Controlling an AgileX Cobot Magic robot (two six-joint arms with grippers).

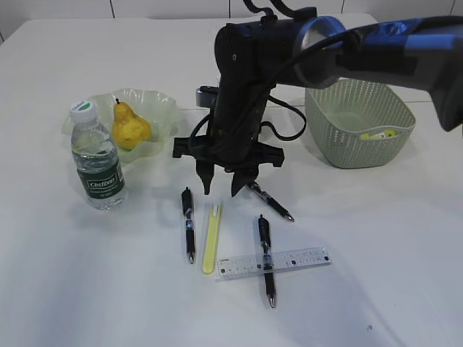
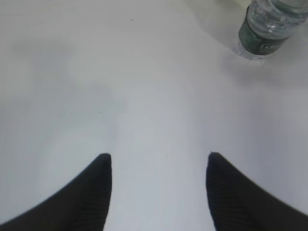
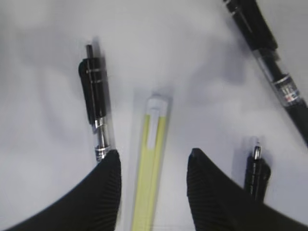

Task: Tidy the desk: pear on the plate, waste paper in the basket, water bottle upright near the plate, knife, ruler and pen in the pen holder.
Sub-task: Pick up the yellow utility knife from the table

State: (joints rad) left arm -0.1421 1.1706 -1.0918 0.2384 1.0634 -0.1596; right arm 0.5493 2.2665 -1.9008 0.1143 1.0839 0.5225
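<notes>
At frame centre, I see the right gripper (image 3: 153, 166) half open, empty, straddling the yellow knife (image 3: 150, 163), whose long axis runs between the fingers (image 3: 108, 180).

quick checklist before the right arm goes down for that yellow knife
1. Right gripper jaws open: ok.
2. Yellow knife lies between the jaws in the right wrist view: ok.
3. Nearby pens clear of the jaws: not ok, the left pen sits right beside one jaw.
4. Jaws empty: ok.
5. Pen holder in view for the drop: cannot tell, no view shows it.
6. Left gripper out of the way, over bare table: ok.
</notes>
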